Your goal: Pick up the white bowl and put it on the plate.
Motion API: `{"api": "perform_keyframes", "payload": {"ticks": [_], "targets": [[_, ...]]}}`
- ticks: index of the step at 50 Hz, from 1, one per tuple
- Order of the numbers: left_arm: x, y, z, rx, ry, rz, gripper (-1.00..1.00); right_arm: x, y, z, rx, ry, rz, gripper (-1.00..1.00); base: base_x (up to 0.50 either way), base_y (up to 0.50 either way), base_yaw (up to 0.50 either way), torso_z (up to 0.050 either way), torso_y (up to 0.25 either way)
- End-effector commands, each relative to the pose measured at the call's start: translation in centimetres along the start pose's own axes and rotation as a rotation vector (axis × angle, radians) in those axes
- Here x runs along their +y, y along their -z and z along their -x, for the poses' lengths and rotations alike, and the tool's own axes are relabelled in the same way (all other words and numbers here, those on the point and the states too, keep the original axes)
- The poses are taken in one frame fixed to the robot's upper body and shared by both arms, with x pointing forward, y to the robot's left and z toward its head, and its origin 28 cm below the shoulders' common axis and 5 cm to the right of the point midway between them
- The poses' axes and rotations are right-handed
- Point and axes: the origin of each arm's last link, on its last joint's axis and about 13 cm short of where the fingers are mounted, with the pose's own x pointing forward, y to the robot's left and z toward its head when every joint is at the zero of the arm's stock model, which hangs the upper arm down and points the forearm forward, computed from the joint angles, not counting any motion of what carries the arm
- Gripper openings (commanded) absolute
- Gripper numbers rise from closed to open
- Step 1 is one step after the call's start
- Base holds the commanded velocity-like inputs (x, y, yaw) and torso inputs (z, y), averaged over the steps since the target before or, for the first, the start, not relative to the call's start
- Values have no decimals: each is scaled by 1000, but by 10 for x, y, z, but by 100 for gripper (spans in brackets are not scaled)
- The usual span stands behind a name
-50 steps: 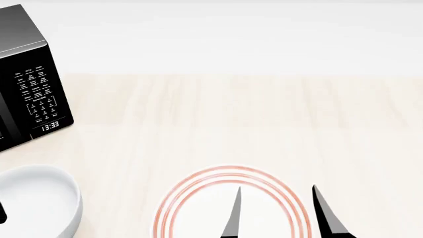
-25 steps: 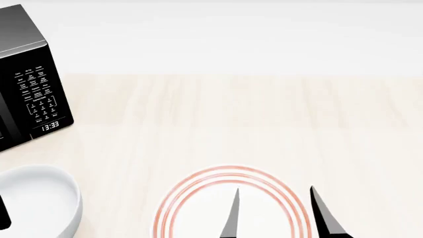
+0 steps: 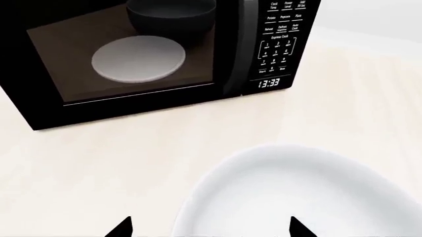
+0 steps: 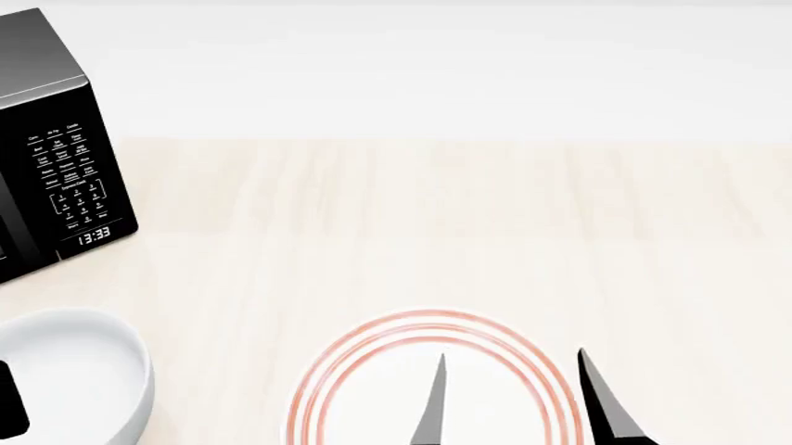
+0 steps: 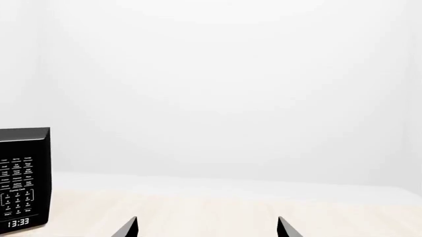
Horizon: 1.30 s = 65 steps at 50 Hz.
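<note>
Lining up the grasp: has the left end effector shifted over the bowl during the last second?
Yes. In the head view the left end effector moved a little to the right over the white bowl; the bowl itself stayed put.

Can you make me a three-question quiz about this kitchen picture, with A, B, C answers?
1. Where is the bowl?
A. on the plate
B. inside the microwave
C. on the counter, left of the plate

2. What colour are the plate's rings?
A. red
B. blue
C. green

3. How is the right end effector?
A. shut on the bowl
B. open
C. shut on the plate

Answers: 1 C, the bowl sits on the wood counter near the microwave. 2 A, thin red rings circle the rim. 3 B, its two fingers stand apart, holding nothing.
</note>
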Motion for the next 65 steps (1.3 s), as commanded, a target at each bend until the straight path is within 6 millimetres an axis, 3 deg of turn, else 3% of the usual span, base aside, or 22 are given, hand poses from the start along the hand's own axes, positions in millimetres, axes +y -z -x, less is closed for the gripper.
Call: {"api": "perform_keyframes", "payload": {"ticks": [1, 65], "targets": [[0, 4, -4, 5, -3, -7, 100, 0, 0, 0, 1, -1, 0, 100, 0, 0, 0, 0, 0], [3, 22, -23, 29, -32, -24, 100, 1, 3, 0, 10, -10, 0, 100, 0, 0, 0, 0, 0]]}}
